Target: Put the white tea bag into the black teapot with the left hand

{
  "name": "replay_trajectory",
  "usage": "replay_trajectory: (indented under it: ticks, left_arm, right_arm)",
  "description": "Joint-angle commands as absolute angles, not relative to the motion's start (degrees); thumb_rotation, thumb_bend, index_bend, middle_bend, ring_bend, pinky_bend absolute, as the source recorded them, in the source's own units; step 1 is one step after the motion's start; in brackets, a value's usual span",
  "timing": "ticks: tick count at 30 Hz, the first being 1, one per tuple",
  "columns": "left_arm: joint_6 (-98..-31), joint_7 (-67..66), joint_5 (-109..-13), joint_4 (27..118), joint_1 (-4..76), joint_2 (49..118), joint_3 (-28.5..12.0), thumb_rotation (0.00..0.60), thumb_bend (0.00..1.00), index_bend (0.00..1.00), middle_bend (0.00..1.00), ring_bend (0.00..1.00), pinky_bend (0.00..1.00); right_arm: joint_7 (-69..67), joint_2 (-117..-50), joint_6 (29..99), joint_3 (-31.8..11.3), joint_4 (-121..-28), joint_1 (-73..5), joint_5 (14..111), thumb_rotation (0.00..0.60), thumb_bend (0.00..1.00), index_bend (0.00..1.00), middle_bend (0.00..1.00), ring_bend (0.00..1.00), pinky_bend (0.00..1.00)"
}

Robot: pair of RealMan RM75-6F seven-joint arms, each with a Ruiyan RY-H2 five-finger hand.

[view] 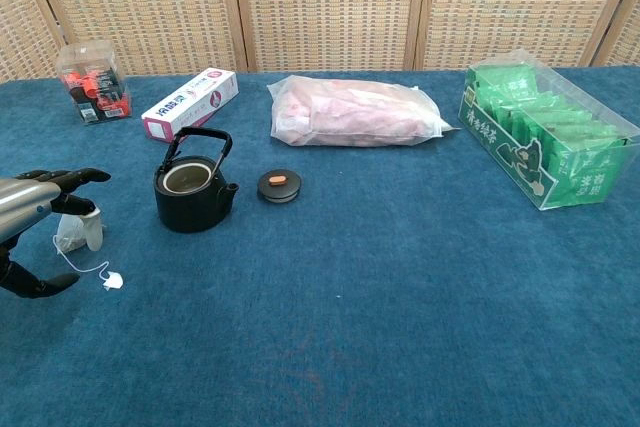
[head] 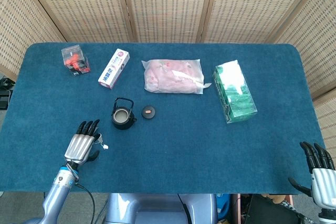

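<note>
Left hand [view: 35, 209] of mine hovered with fingers spread over the white tea bag [view: 78, 231], which lay on the cloth beneath my fingertips, not yet gripped; the black teapot [view: 193, 190] stood open just beyond, its lid [view: 280, 185] aside, so I judged a clean pinch on the bag, string [view: 82, 265] trailing free, would serve best
</note>
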State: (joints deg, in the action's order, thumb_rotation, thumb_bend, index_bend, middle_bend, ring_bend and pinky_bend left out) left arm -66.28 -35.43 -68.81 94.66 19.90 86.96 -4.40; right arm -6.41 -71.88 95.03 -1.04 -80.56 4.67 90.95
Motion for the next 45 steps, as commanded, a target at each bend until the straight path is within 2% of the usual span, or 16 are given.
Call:
replay_trajectory:
  ticks: [1,23,45]
  left_arm:
    - [-67.32,-35.93,-68.72,93.34,20.01,88.38,-4.2,0.6,0.35,0.44,0.0,0.0,0.0]
    - [-67.52,-37.18,-65.49,88.09,21.94,94.78,-4.84,0.6,0.35,0.45,0.0,0.0,0.0]
    - [-67.47,-37.8,-63.69,86.96,22.94,96.08,-3.87,0.6,0.35,0.48,0.0,0.0,0.0]
  right_arm:
    - [-6.5,-71.87,95.07,-1.04,-80.53,4.74,90.91,0.6,0.01,0.12,0.21,0.07,0.16]
    - [-7.14,-71.73,95.49,-0.99,-80.03,5.5,90.44,0.6,0.01,0.12,0.21,0.07,0.16]
    - [-8.01,-71.9,95.85,-1.17,-79.27,6.19,89.95,0.6,0.01,0.12,0.21,0.07,0.16]
